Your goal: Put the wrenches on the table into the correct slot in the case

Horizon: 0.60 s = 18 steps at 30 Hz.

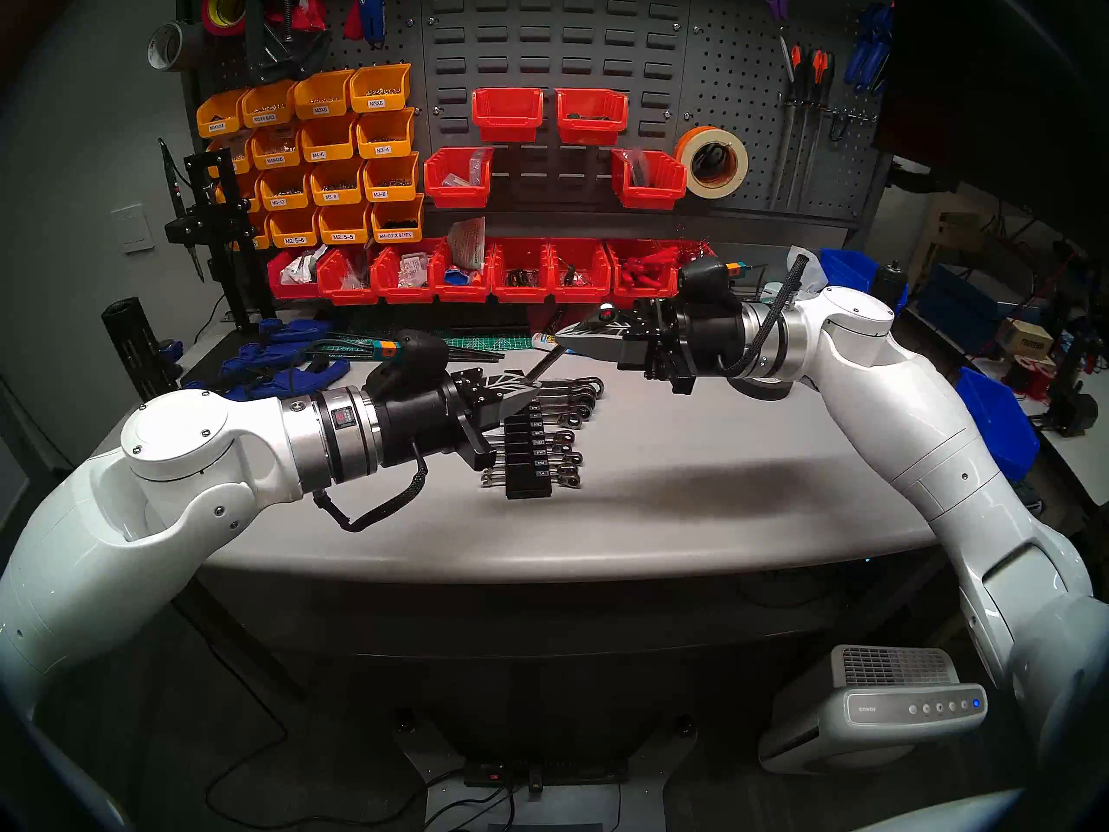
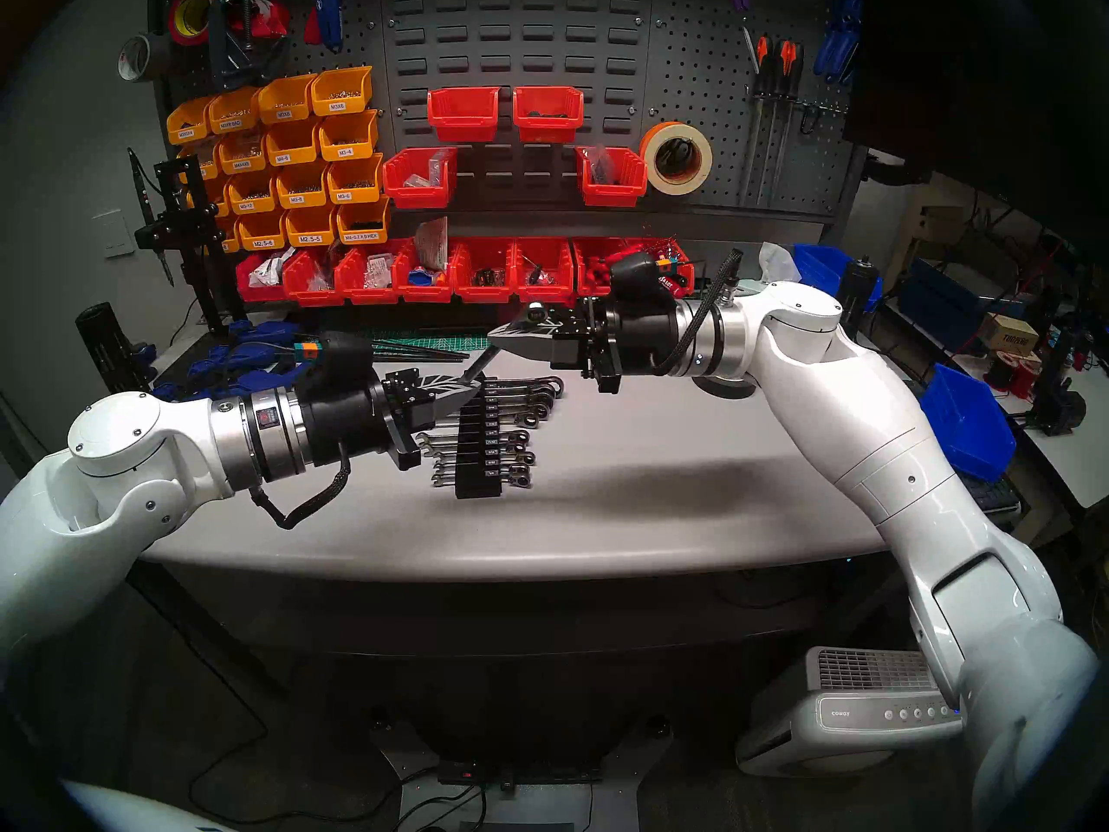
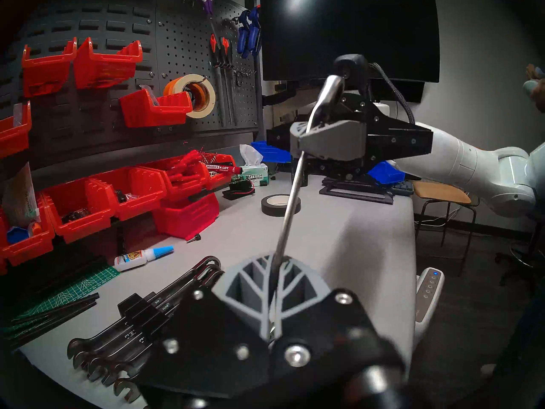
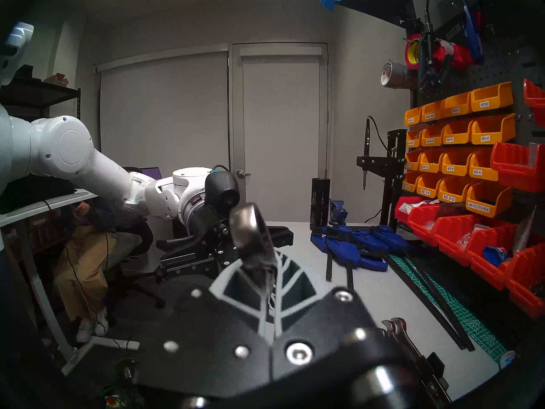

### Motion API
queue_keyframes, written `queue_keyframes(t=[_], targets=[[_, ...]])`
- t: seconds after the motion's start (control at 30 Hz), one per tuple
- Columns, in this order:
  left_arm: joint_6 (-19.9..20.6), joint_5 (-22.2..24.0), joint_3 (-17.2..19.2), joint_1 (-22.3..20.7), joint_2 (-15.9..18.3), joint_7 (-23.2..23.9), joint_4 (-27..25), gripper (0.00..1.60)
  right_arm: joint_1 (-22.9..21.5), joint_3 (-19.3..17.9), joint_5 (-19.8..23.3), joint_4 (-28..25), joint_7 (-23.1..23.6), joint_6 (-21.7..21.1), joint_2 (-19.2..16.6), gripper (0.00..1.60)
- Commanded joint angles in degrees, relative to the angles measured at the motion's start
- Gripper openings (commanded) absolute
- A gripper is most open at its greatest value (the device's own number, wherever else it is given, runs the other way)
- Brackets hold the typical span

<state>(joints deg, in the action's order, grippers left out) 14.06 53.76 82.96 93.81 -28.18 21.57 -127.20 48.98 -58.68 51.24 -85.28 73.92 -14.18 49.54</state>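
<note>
Wrench [image 3: 290,199] hung above worktop [image 1: 690,500], over rack [image 1: 528,452]. Left gripper [image 1: 531,391] clenched its lower end, right gripper [image 1: 567,334] clenched near ring end. Stiff, slick chrome, likely light; mid-shank the better hold.

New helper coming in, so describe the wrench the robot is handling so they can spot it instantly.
Start at the big matte grey worktop and find the long black plastic wrench rack near its middle. Above it, the slim chrome combination wrench hangs slanted in mid-air, gripped by the left hand and right hand. Every other chrome wrench lies flat in the rack.
</note>
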Motion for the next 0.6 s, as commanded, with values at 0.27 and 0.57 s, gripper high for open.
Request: queue_keyframes(t=[0.27,0.57], targets=[[1.3,-2.9,0.7,-5.4,1.4,2.0,-0.4,0.0,-2.6,0.1,-3.7,-1.6,-1.3,-2.7,-1.9,0.0],[2.0,-3.4,0.6,-6.4,1.4,3.7,0.2,0.0,-2.9,0.1,-5.6,-1.8,-2.1,-4.0,-2.4,0.29]])
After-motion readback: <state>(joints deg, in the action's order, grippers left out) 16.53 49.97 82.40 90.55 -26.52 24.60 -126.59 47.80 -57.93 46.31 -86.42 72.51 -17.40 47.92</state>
